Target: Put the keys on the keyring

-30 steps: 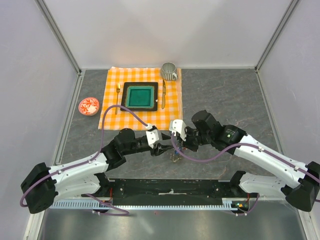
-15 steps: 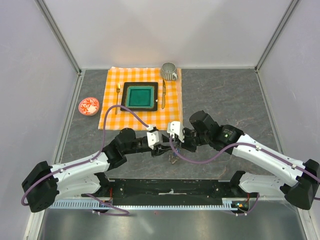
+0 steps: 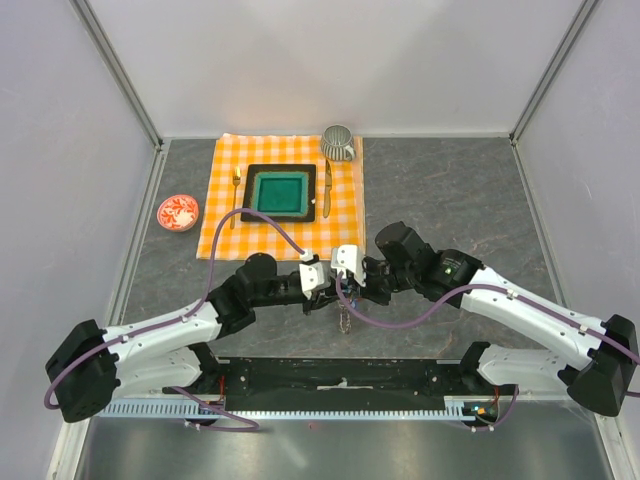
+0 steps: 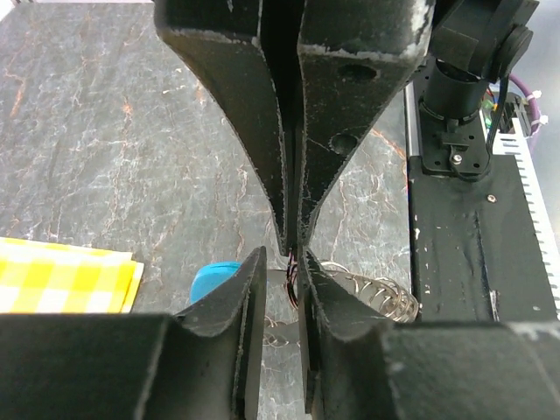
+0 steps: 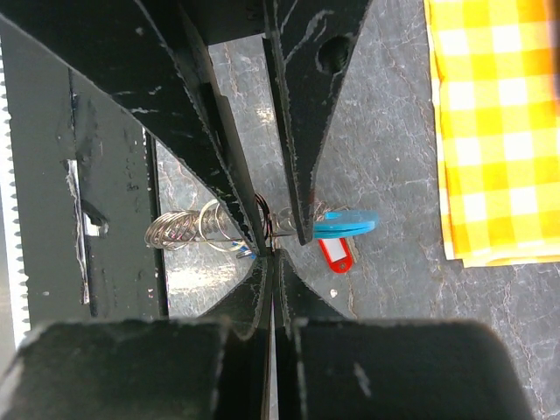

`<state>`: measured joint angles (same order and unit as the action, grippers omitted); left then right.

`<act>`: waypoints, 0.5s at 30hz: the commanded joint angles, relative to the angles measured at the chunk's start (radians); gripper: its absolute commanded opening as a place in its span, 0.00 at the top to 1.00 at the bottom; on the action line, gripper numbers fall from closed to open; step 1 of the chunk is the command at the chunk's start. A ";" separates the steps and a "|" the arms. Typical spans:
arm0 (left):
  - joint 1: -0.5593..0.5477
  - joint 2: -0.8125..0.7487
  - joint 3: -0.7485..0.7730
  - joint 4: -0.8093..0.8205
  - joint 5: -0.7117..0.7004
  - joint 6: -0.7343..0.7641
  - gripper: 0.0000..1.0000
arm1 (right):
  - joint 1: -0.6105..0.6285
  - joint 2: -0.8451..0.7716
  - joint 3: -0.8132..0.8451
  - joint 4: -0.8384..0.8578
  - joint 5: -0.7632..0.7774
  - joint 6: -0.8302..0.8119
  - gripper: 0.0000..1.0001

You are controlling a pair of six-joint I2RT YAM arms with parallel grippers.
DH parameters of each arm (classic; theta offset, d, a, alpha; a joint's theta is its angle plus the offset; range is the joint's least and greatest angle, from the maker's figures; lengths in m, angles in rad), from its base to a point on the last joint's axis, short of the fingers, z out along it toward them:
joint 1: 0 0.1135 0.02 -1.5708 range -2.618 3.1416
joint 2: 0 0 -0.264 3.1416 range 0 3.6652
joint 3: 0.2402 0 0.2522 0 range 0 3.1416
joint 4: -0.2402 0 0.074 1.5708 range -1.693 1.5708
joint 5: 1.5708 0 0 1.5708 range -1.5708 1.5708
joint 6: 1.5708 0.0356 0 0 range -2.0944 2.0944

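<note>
The keyring, a coil of silvery wire (image 5: 182, 230), hangs with the keys between my two grippers well above the table. It also shows in the left wrist view (image 4: 374, 294) and, with the keys, as a small bundle (image 3: 345, 318) in the top view. A blue tag (image 5: 346, 223) and a red tag (image 5: 335, 254) sit beside it. My right gripper (image 5: 274, 257) is shut on a small dark ring (image 4: 292, 268) at the bundle's top. My left gripper (image 4: 282, 261) meets it tip to tip, its jaws a narrow gap apart on either side of that ring. The key blades are mostly hidden.
An orange checked cloth (image 3: 220, 215) lies at the back with a green square plate (image 3: 278, 192), a gold fork (image 3: 236, 190), a gold knife (image 3: 327, 185) and a ribbed cup (image 3: 338, 142). A small red dish (image 3: 178, 212) sits at the left. The black base rail (image 3: 340, 378) runs in front of the bundle.
Both grippers have drawn closer together, the right one moving left. Their tips now meet over the hanging bundle, which has shifted slightly left.
</note>
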<state>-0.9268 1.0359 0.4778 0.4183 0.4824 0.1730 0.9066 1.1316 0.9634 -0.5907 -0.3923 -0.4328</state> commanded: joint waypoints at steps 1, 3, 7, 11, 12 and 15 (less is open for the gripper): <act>0.002 0.012 0.044 -0.090 0.028 0.057 0.75 | 0.014 0.000 0.012 0.065 -0.039 -0.014 1.00; 0.002 0.026 0.061 -0.125 0.031 0.060 0.75 | 0.015 -0.003 0.012 0.065 -0.036 -0.015 1.00; 0.002 0.038 0.077 -0.162 0.041 0.066 0.84 | 0.015 -0.006 0.014 0.065 -0.029 -0.014 1.00; 0.002 0.042 0.090 -0.170 0.051 0.068 0.98 | 0.017 -0.004 0.015 0.068 -0.034 -0.015 1.00; 0.002 0.047 0.094 -0.173 0.053 0.069 0.98 | 0.017 -0.007 0.015 0.071 -0.033 -0.012 1.00; 0.002 0.053 0.096 -0.182 0.053 0.071 0.98 | 0.017 -0.023 0.011 0.087 -0.033 0.000 1.00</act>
<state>-0.9184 1.0542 0.5339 0.3134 0.5343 0.1928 0.9058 1.1240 0.9630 -0.5926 -0.3908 -0.4347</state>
